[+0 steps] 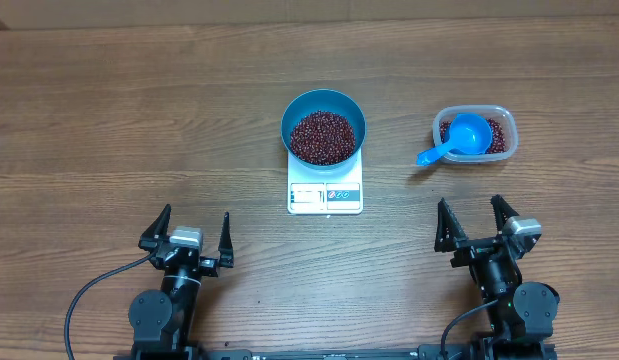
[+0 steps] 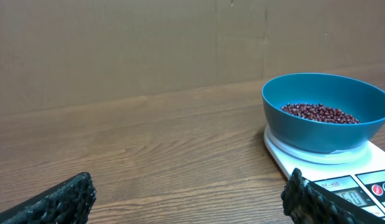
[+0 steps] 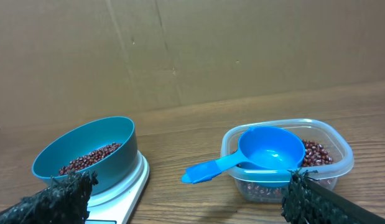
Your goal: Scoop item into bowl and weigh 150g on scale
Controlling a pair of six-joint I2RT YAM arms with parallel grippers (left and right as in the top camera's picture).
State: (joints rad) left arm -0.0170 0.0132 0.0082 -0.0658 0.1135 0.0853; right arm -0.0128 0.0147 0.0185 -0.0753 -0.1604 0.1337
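Wood-grain counter (image 1: 109,100), plain cardboard wall behind it in both wrist views

- Bowl (image 2: 316,132) sits on the scale (image 1: 325,196), mid-counter, with a layer of beans (image 1: 323,137) across its bottom
- More beans lie in a clear tub (image 3: 341,163) to the right of the scale, well apart from it. Scoop (image 1: 459,140) rests in the tub, cup up, handle out over the rim toward the scale
- Left pincer (image 1: 196,212) and right pincer (image 1: 469,200): both spread wide, nothing in either, parked at the near edge away from all items

Handling (judgement): beans are small, hard and loose, so they will roll and spill and can only be moved by scoop. The scoop looks like light, stiff plastic; take it by the handle, which is thin and smooth and may twist in the grip. The bowl looks light and could slide on the scale if nudged

Writing: a small label beside the scale display seems to read "SF-400", not certain. Display digits too blurred to read
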